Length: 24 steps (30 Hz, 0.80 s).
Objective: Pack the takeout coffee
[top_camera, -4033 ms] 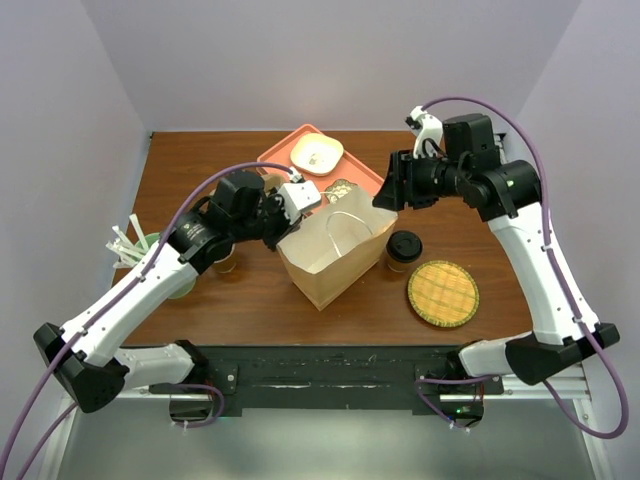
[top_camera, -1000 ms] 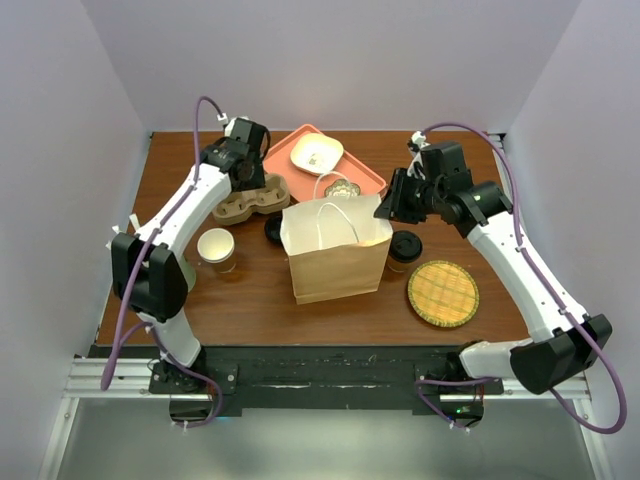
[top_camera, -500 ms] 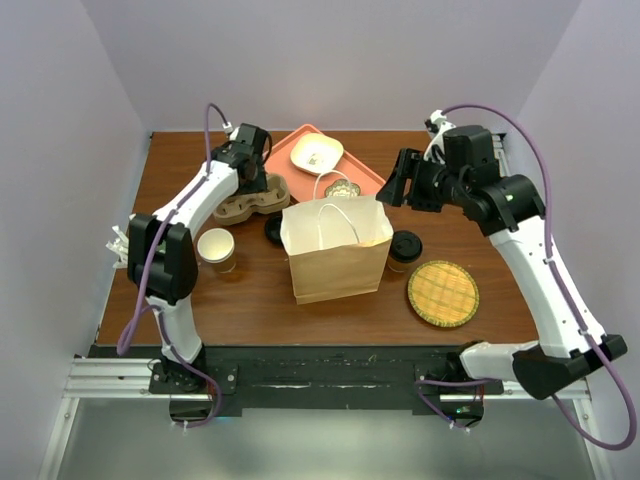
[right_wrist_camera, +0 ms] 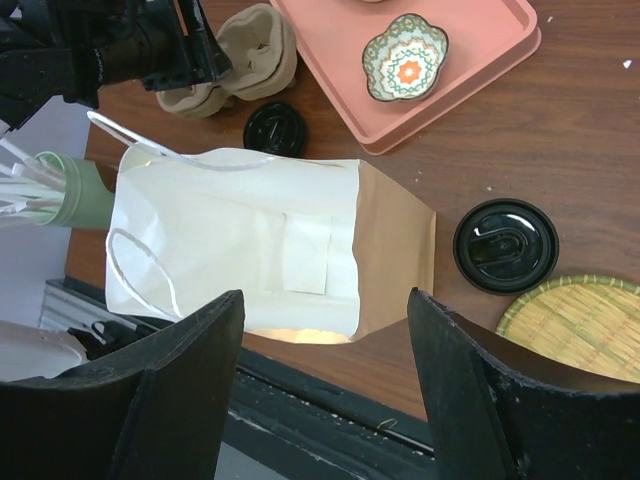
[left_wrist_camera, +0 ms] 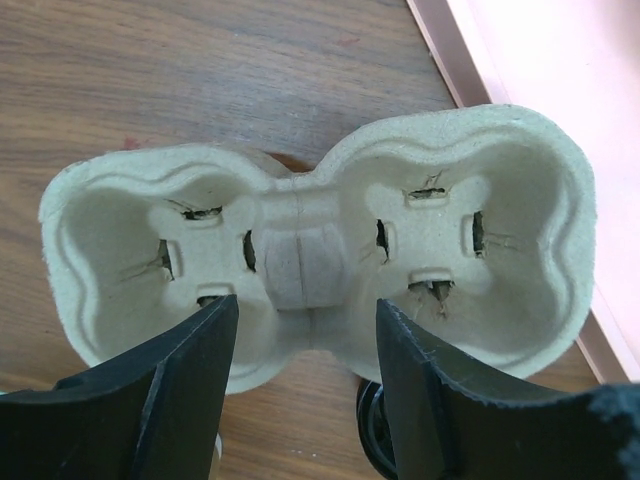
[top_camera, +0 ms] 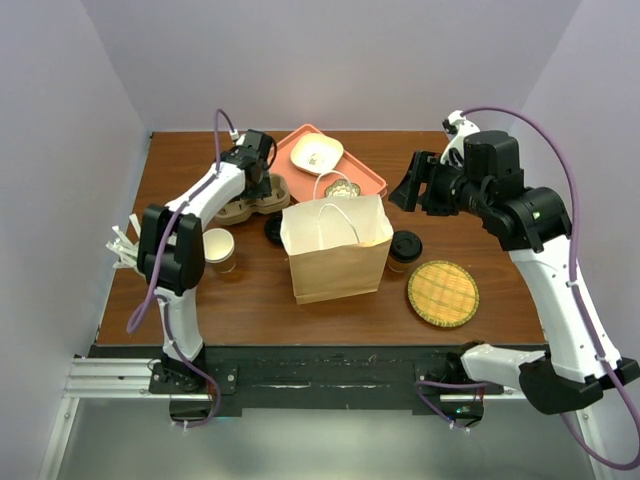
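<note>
Beneath the right gripper (right_wrist_camera: 325,295), just released and lifted, the bag (right_wrist_camera: 230,240) stands open for the coffee (right_wrist_camera: 505,245); left gripper (left_wrist_camera: 305,310) empty, spread

Paper bag (top_camera: 336,265) upright (mouth open), takeout coffee (top_camera: 405,247) just beside

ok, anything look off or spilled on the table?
Nothing spilled or tipped. Only oddity: a loose black lid lies flat on the table by the paper bag's far corner, while the lidless cup stands apart from it. The takeout coffee stands upright, lidded.
</note>
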Tool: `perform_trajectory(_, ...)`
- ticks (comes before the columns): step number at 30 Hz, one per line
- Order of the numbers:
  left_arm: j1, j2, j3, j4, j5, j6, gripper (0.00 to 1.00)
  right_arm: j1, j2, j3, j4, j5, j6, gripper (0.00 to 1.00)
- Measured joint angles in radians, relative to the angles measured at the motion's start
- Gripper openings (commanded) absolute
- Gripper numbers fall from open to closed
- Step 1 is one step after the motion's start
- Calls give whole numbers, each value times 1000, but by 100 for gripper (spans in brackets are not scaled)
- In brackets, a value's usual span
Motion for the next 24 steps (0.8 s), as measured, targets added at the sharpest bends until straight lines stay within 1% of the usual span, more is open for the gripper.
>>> perform_trajectory(24,18,37,0,48,-8,24,54,0,0,-29,-6,16,3,71)
